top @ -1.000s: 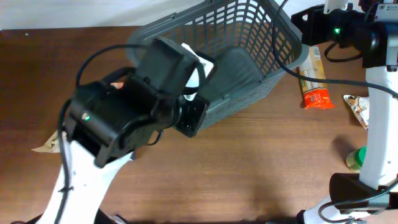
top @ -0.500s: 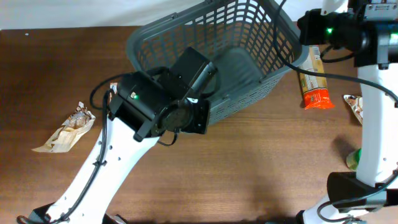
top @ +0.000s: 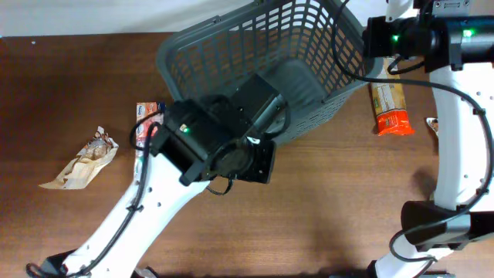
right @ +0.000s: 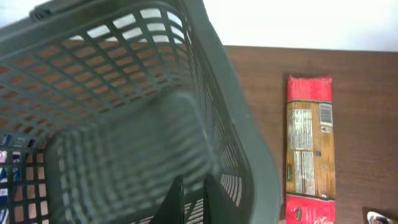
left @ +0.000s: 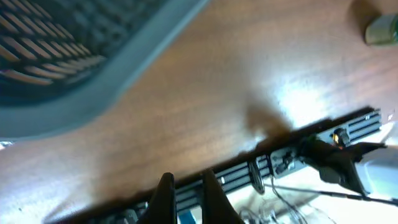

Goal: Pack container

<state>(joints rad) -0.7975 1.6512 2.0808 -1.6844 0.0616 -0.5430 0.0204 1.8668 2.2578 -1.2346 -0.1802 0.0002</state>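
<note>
Right end effector above diagonally lying container.

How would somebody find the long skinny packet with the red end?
Find the big dark grey plastic basket with lattice walls at the back of the brown wooden table. Just off its right side, the long narrow packet lies flat on the wood. Only it is stick-straight with a bright orange-red end; the tan packet far left is crumpled.
</note>
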